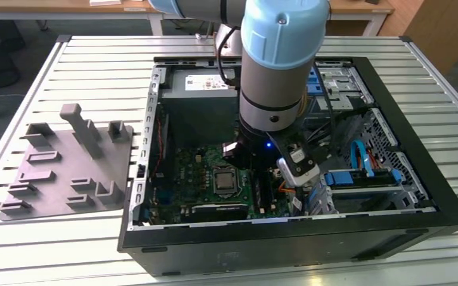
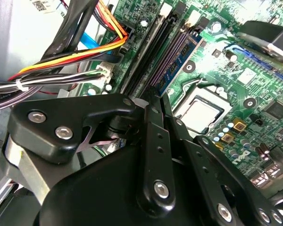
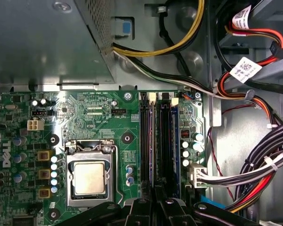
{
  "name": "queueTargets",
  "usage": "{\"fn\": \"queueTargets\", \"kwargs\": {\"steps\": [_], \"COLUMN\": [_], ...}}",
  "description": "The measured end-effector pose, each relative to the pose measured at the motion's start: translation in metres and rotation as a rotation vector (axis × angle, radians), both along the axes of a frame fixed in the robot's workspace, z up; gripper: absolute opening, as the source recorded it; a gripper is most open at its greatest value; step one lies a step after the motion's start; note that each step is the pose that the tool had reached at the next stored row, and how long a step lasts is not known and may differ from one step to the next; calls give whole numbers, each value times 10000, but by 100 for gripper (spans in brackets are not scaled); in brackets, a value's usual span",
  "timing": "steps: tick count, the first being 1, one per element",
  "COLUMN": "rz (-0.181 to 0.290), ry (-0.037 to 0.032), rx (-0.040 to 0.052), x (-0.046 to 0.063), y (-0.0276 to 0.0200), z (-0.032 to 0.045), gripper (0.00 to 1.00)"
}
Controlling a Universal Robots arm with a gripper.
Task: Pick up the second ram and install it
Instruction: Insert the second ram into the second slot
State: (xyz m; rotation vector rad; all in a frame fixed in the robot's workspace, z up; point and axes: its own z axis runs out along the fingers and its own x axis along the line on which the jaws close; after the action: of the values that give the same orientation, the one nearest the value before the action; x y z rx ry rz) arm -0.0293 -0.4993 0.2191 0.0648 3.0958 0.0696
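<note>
Gripper (image 3: 155, 206): clenched on the second ram (image 3: 153, 141).
Second ram: upright, edge-on, between black motherboard slots (image 3: 144, 141).
Nearby: processor socket (image 3: 89, 176); cable bundle (image 3: 262, 172) beside slots.
Writing: white barcode tag (image 3: 245, 69) on cable.

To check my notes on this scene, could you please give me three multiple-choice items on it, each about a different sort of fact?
1. Where is the black claw?
A. Over the grey moulded plate
B. Inside the black computer case, by the long black memory slots
C. Above the bare table

2. What colour is the main circuit board?
A. Green
B. Red
C. White

3. In what state is the square silver processor?
A. Hidden under a cooler
B. Lying on the table
C. Uncovered in its socket

Answers:
1 B: the first wrist view shows the claw at the end of the slots, and the exterior view shows the arm reaching into the case.
2 A: the board is green.
3 C: the processor shows its bare metal top inside the socket frame.
</note>
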Motion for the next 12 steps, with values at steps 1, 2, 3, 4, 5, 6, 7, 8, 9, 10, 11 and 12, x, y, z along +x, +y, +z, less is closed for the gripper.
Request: {"fn": "queueTargets", "kwargs": {"steps": [1,2,3,4,5,6,7,8,9,10,11,12], "rz": [-9,-21,-44,-67,-85,-97,-108,-116,-118,-119,-120,-120], "ry": [-1,-1,0,0,1,1,0,0,-1,0,0,0], "rx": [1,-1,-6,-12,-20,-25,-28,-30,-31,-34,-35,-36], "x": [0,1,0,0,0,1,1,1,2,2,3,4], "y": [3,4,4,4,5,5,6,8,11,15,19,26], "z": [-2,-4,-4,-6,-7,-9,-10,-12,-13,-13,-14,-16], "gripper": [14,14,14,14,14,14,14,14,14,14,14,14]}}
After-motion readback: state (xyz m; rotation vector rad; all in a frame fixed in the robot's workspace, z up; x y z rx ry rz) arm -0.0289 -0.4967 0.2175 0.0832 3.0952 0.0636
